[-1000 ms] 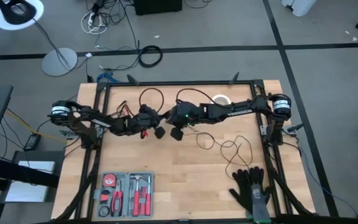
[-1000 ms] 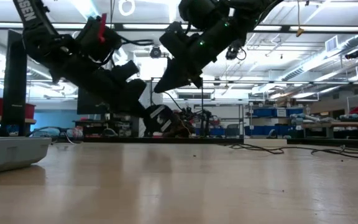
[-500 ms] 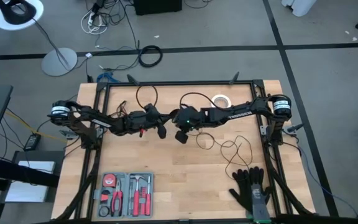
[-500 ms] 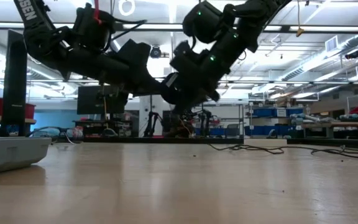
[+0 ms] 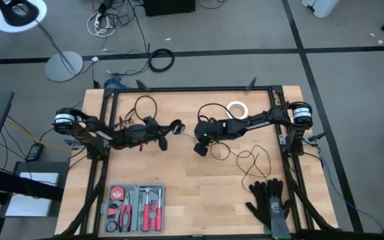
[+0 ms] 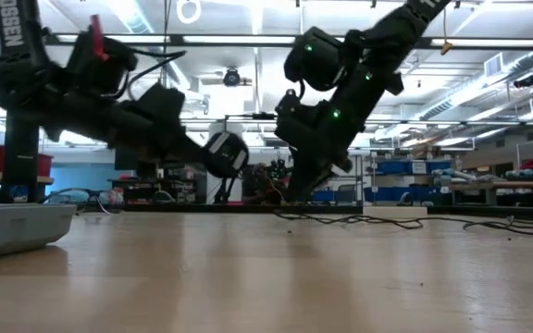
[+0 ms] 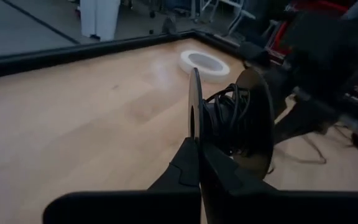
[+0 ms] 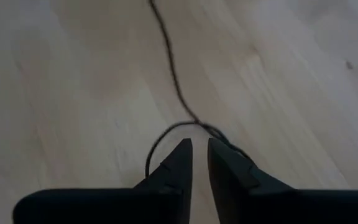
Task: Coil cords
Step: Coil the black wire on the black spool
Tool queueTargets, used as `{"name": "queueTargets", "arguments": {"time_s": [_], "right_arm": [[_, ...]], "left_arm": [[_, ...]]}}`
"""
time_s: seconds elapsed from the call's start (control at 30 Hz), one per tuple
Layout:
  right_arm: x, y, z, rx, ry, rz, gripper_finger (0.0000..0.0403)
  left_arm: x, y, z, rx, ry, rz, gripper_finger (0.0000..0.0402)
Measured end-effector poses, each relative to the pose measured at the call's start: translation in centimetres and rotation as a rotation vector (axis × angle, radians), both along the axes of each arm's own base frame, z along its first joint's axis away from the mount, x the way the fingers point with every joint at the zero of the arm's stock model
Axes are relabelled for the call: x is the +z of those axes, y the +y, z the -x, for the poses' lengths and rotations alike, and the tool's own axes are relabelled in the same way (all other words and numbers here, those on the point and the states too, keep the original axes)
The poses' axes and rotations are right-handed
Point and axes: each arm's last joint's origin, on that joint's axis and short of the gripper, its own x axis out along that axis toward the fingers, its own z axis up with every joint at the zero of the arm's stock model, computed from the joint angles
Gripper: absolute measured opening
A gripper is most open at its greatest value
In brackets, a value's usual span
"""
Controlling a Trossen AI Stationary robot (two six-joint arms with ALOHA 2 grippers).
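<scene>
Near the table's front left edge lies one tool tray (image 5: 136, 207). Above the wood, the left gripper (image 7: 199, 163) has its jaws clamped on the rim of one round black puck (image 7: 232, 121) (cord wound on its core). One thin black cord (image 5: 245, 159) trails in loose loops rightward, below the right gripper (image 8: 197, 157), whose jaws stand slightly apart, holding nothing. One white tape ring (image 5: 236, 108) sits behind; two black gloves (image 5: 269, 200) lie front right.

The table (image 5: 199, 180) is pale blond wood with faint grain, framed by a black rim. The cord (image 5: 245, 159) is thin and black, its round puck (image 7: 232, 121) black too. Near the right pincer (image 5: 201, 148), itself black, lies a white tape ring (image 5: 236, 107). Black gloves (image 5: 270, 203) and red-handled tools (image 5: 137, 208) lie farther off.
</scene>
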Motion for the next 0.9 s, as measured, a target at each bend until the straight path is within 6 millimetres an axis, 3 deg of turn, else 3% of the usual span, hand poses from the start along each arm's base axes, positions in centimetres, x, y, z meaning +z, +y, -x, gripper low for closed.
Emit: {"name": "queueTargets", "arguments": {"time_s": [0.2, 0.47, 0.67, 0.9], "right_arm": [[-0.1, 0.0, -0.5, 0.016, -0.267, 0.035, 0.0052], [-0.7, 0.0, -0.6, 0.096, -0.248, 0.105, 0.0054], [-4.7, 0.1, -1.5, 0.153, -0.209, 0.05, 0.0055], [-5.6, 0.1, -1.8, 0.047, -0.224, 0.044, 0.0038]], "left_arm": [[-1.0, -0.1, 1.4, 0.02, 0.031, 0.012, 0.0], [-1.0, -0.1, 1.4, 0.024, 0.028, 0.02, 0.0], [-1.0, -0.1, 1.4, 0.026, 0.029, 0.019, 0.0], [-1.0, -0.1, 1.4, 0.023, 0.033, 0.022, 0.0]]}}
